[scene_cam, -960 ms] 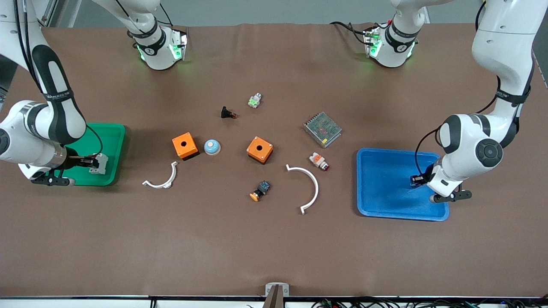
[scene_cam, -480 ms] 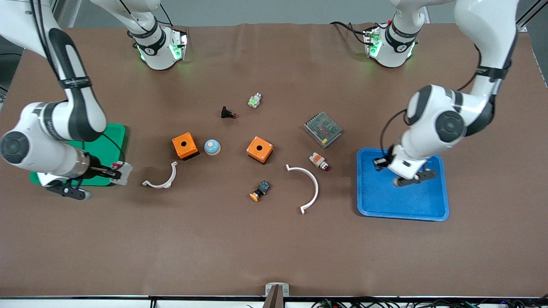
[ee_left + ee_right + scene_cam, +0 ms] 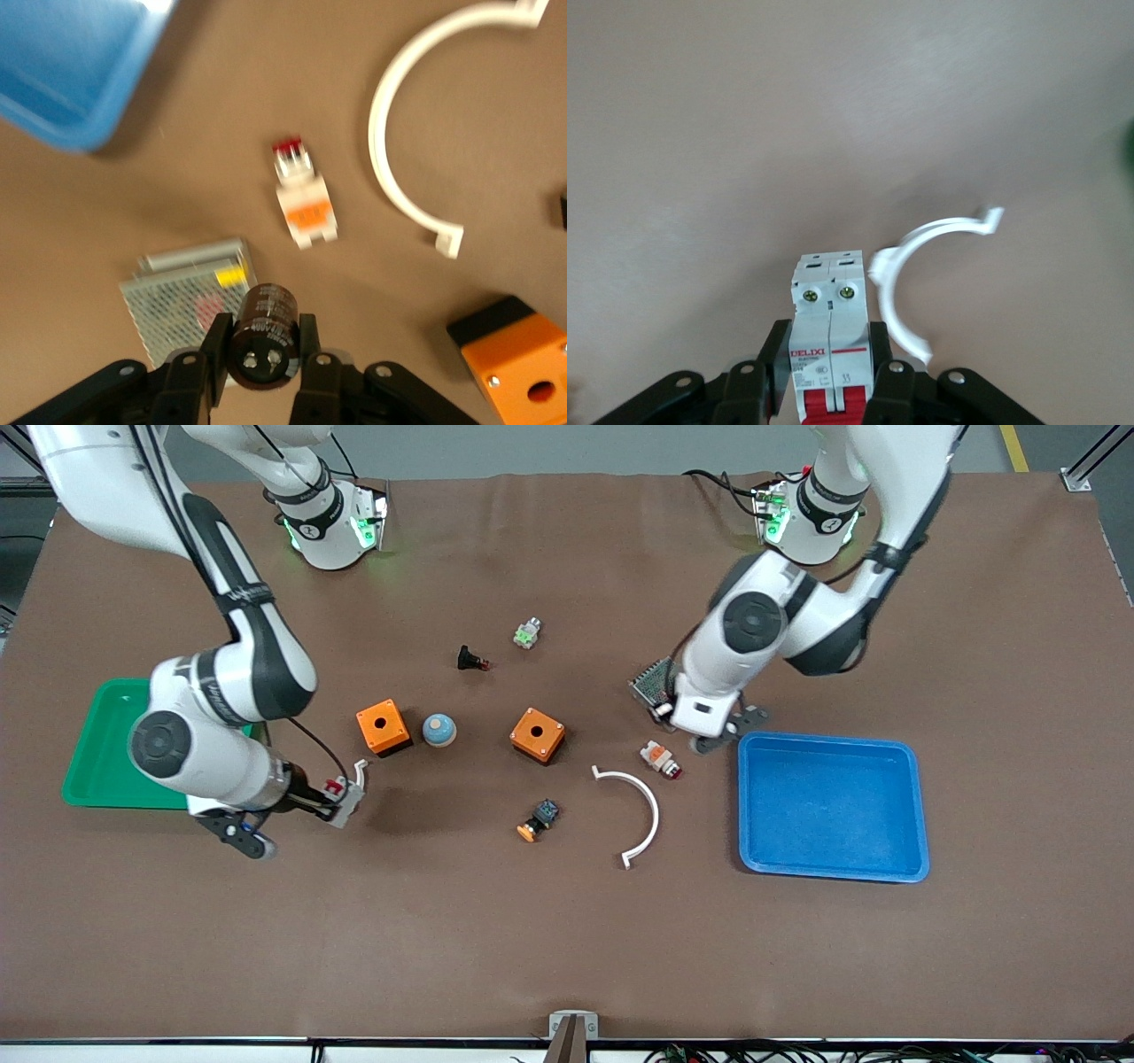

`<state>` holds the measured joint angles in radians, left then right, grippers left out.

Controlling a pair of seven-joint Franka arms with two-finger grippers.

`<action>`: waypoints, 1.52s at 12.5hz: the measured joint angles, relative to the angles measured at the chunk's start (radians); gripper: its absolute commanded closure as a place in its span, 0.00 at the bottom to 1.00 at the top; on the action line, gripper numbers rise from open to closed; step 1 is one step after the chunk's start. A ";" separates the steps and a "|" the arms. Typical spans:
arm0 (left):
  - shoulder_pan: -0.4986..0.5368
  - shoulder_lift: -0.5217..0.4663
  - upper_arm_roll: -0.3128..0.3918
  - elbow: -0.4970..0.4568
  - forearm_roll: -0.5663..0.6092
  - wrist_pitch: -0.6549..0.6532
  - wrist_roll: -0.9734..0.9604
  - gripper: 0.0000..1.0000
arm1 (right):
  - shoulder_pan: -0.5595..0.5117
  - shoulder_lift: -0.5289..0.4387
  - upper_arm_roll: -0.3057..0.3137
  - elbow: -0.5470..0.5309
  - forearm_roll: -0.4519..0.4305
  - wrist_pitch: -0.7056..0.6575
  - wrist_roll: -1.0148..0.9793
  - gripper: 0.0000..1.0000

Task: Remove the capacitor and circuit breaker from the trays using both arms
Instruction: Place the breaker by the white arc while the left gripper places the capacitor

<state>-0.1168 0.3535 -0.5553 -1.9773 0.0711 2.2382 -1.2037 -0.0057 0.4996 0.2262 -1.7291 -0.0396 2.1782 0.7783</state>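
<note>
My right gripper [image 3: 341, 797] is shut on the breaker [image 3: 347, 795], a white-grey block with red levers, also seen in the right wrist view [image 3: 830, 350]. It holds it over the small white arc [image 3: 908, 274], beside the green tray [image 3: 97, 762]. My left gripper [image 3: 663, 710] is shut on the capacitor [image 3: 263, 332], a small black cylinder. It holds it over the edge of the metal mesh box [image 3: 182, 305], close to the blue tray [image 3: 833, 806]. Both trays hold nothing.
Two orange boxes [image 3: 383, 726] [image 3: 537, 734] and a blue dome [image 3: 438, 729] sit mid-table. A white-and-orange indicator [image 3: 660, 758], a large white arc [image 3: 640, 806] and an orange-capped button [image 3: 538, 819] lie nearer the camera. A black push-button [image 3: 472, 660] and a green-white part [image 3: 527, 633] lie toward the bases.
The right gripper carried the breaker from over the green tray to the small white arc. The left gripper carried the capacitor from over the blue tray to the mesh box.
</note>
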 measured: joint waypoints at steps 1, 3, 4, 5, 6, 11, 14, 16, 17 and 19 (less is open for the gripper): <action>-0.042 0.016 0.000 0.000 0.015 0.021 -0.078 1.00 | 0.018 0.028 0.000 0.007 0.000 0.022 0.035 0.83; -0.114 0.055 0.000 0.001 0.067 0.080 -0.234 1.00 | 0.042 0.073 0.000 0.012 0.000 0.057 0.093 0.64; -0.146 0.079 0.000 0.006 0.092 0.104 -0.304 1.00 | 0.049 0.088 0.000 0.014 0.000 0.070 0.115 0.52; -0.179 0.107 0.001 0.017 0.113 0.119 -0.368 1.00 | 0.052 0.096 0.000 0.017 0.000 0.073 0.127 0.38; -0.211 0.139 0.001 0.039 0.137 0.124 -0.430 0.99 | 0.052 0.098 -0.001 0.021 0.000 0.073 0.132 0.30; -0.289 0.321 0.008 0.131 0.338 0.125 -0.683 0.40 | -0.022 0.047 -0.021 0.130 -0.017 -0.103 -0.015 0.00; -0.280 0.330 0.013 0.147 0.341 0.123 -0.684 0.00 | -0.174 -0.051 -0.026 0.216 -0.007 -0.317 -0.316 0.00; -0.270 0.328 0.014 0.161 0.343 0.118 -0.684 0.00 | -0.201 -0.106 -0.049 0.247 -0.001 -0.390 -0.459 0.00; -0.261 0.323 0.015 0.177 0.346 0.098 -0.684 0.00 | -0.198 -0.133 -0.060 0.264 -0.001 -0.423 -0.542 0.00; -0.230 0.284 0.014 0.237 0.357 -0.015 -0.668 0.00 | -0.156 -0.187 -0.108 0.326 0.000 -0.524 -0.663 0.00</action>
<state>-0.3466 0.6377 -0.5414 -1.7402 0.4285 2.2235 -1.8716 -0.1614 0.3125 0.1183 -1.4034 -0.0398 1.6546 0.1148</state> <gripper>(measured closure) 0.000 0.000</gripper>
